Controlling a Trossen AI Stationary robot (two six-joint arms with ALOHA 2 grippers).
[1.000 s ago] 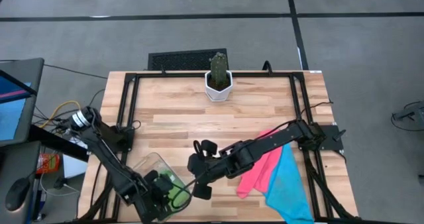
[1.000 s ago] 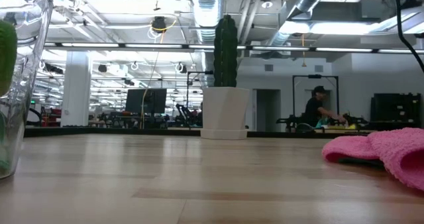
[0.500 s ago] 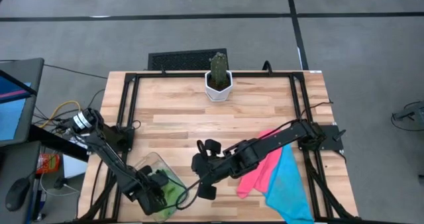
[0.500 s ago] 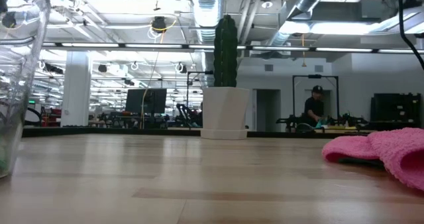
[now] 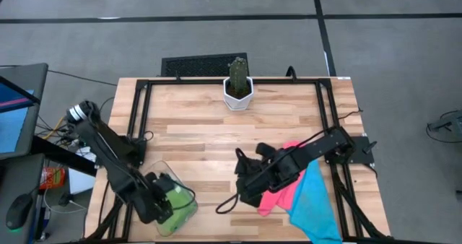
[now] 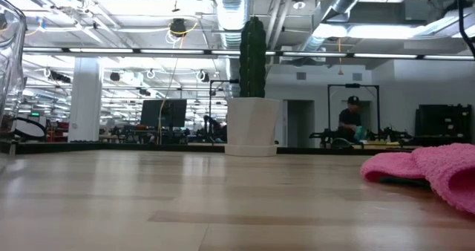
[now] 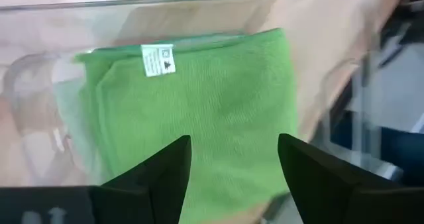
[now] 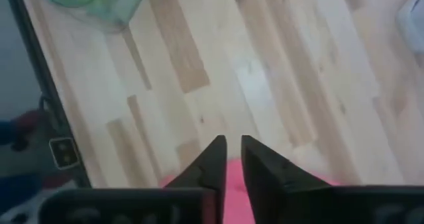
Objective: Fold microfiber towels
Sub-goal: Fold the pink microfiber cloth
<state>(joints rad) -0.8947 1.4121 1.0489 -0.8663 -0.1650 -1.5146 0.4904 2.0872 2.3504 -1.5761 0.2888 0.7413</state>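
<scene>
1. green microfiber towel (image 7: 199, 111) lies folded inside the clear plastic bin (image 5: 170, 204) at the near left corner of the counter (image 5: 202, 139). the left gripper (image 7: 232, 164) hovers just above it with its fingers apart and nothing between them. risk: if the arm drops or closes again from here, a finger could catch the fuzzy pile and drag the fold open.

2. the bin sits close to the counter's edge, with the left arm over it. a careless withdrawal that knocks the bin wall could tip it or push it off.

3. the pink towel (image 5: 280, 193) and the blue towel (image 5: 314, 201) lie overlapped at the near right, the blue one hanging over the counter's edge. the right gripper (image 8: 228, 159) is high above the pink towel's edge, fingers nearly together with only a slim gap and nothing seen between them.

4. risk there: a pinch close to the overlap could take both layers at once, or pulling the pink one could slide the blue one off the counter.

5. the cactus pot (image 5: 237, 92) stands well apart at the far edge, so it looks like little hazard.
</scene>
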